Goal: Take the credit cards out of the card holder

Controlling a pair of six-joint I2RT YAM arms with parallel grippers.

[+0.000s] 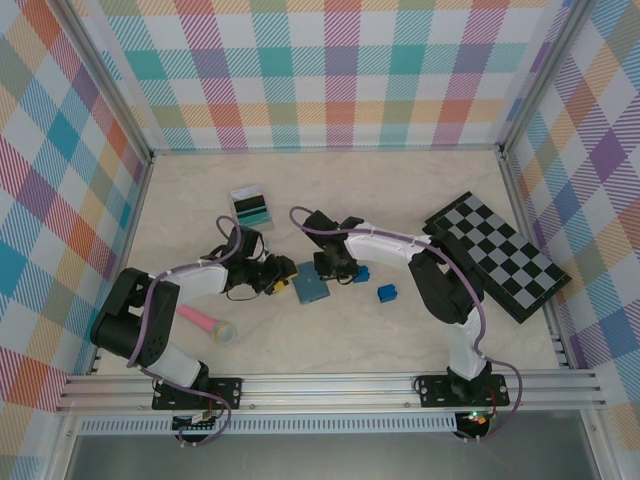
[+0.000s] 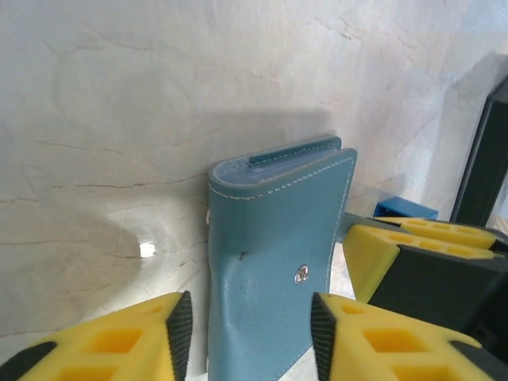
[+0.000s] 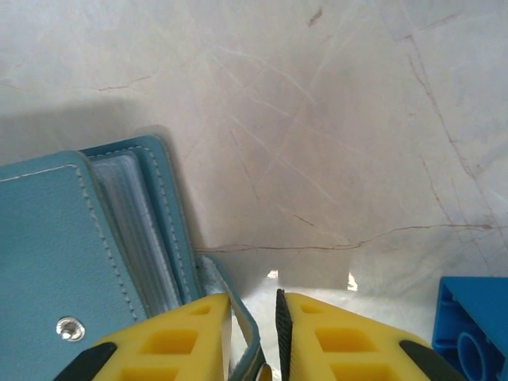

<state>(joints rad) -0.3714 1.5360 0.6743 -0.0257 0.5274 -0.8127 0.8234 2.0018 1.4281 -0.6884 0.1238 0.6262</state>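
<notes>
1. Your left gripper has its yellow jaws spread wide, one in each lower corner of its wrist view. The wallet lies between them, and a sliver of table shows between the left-hand jaw and the wallet's edge
2. Your right gripper is nearly pressed together at the bottom of its wrist view, closing around a thin blue flap of the wallet
3. The wallet sits at the centre of the top view, right between the two grippers. It is partly open: clear sleeves show between its panels at the lower left of the right wrist view, and a metal snap sits on the outer panel
4. A clear box holding black and teal-green items stands on the table, up and left of the wallet in the top view, well apart from it
5. A blue cube lies just right of the right gripper, with a second cube near it, lower right
6. A checkerboard lies at the right of the top view, and a pink object with a yellow end at the lower left
</notes>
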